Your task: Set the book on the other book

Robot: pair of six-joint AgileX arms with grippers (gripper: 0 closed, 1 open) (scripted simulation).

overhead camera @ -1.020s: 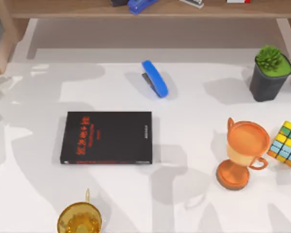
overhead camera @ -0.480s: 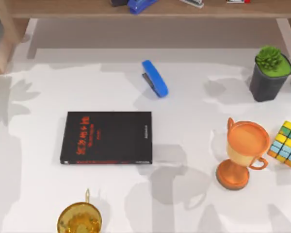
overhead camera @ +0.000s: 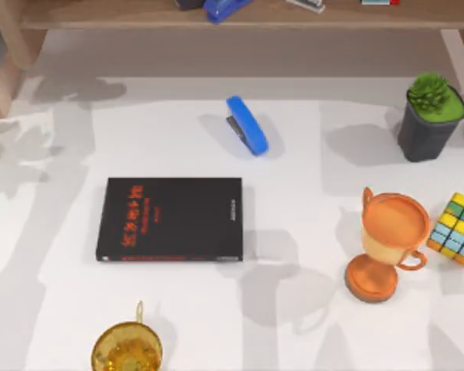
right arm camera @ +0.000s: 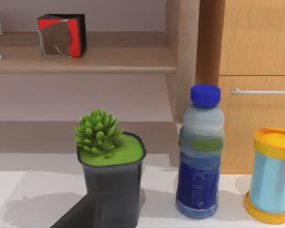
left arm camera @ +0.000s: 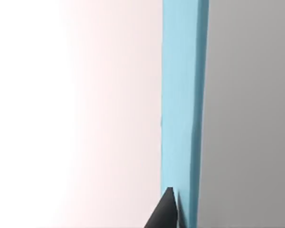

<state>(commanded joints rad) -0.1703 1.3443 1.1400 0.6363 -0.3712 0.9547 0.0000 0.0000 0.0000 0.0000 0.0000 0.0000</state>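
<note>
The other book (overhead camera: 169,220) lay flat on the counter (overhead camera: 309,154), just below the blue stapler (overhead camera: 247,124), cover up and unobstructed to receive a load. In the left wrist view the book (left arm camera: 183,95) stood edge-on against one dark finger (left arm camera: 165,211) (evidently grasped for carrying). Whether the right fingers were clenched or released I cannot tell.

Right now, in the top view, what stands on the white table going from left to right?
Flat black book with red lettering → blue stapler → orange trophy cup → dark pot with a green plant → multicoloured puzzle cube.
</note>
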